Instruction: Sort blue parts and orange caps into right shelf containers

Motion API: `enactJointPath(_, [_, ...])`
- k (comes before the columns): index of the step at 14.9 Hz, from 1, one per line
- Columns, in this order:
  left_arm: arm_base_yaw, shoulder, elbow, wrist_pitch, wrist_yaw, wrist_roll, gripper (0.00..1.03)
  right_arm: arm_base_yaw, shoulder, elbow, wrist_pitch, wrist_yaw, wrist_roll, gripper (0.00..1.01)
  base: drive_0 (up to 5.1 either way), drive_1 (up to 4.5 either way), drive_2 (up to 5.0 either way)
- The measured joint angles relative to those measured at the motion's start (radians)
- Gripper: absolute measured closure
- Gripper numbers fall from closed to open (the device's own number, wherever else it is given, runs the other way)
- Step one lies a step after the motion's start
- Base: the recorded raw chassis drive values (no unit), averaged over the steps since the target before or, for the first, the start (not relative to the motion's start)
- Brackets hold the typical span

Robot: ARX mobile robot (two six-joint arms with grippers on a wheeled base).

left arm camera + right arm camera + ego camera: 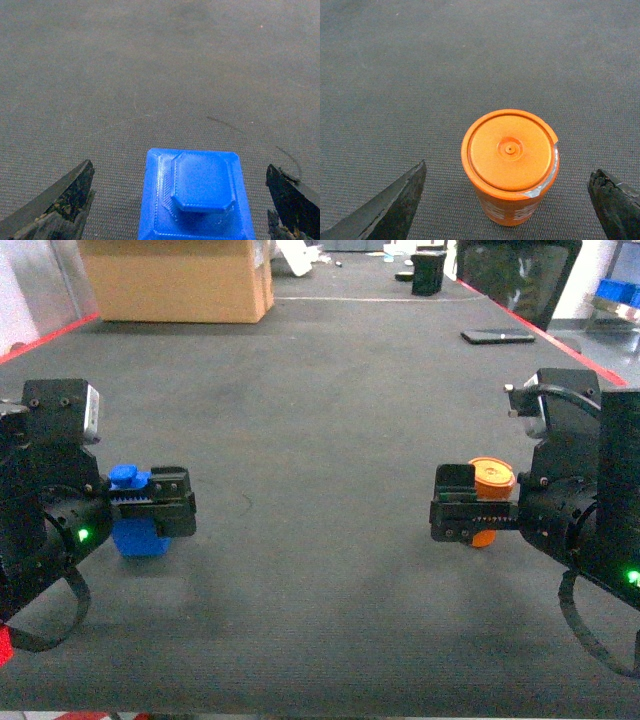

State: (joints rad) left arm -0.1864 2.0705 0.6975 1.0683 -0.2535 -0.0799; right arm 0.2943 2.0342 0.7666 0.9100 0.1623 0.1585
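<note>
On the worktop (320, 420), the blue part (195, 195) is bracketed at 12 o'clock by the open, empty left gripper (180, 210), the upright orange cap (510, 165) likewise by the open, empty right gripper (512, 200).

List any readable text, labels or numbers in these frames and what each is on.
Nothing legible in any view.
White markings on the lower side of the orange cylindrical plastic cap: cut off and too blurred to read.
Bright blue blocky plastic part: no lettering shown.
Brown cardboard box at the far edge of the dark mat: no readable print.
Left gripper and right gripper: no markings legible.
</note>
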Motion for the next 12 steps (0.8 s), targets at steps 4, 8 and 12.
enactJointPath(4, [0.0,0.058,0.049,-0.027,-0.003,0.0,0.05,-0.008,0.063,0.025,0.013,-0.003,0.006,0.03,0.0,0.0,0.0])
enactJointPath(8, [0.0,0.119,0.099,-0.068,-0.006,0.0,0.05,-0.017,0.119,0.056,0.043,0.001,0.006,0.03,0.0,0.0,0.0])
enactJointPath(12, [0.007,0.147,0.143,-0.084,-0.016,-0.012,0.05,-0.022,0.158,0.091,0.058,0.034,0.001,0.03,0.0,0.0,0.0])
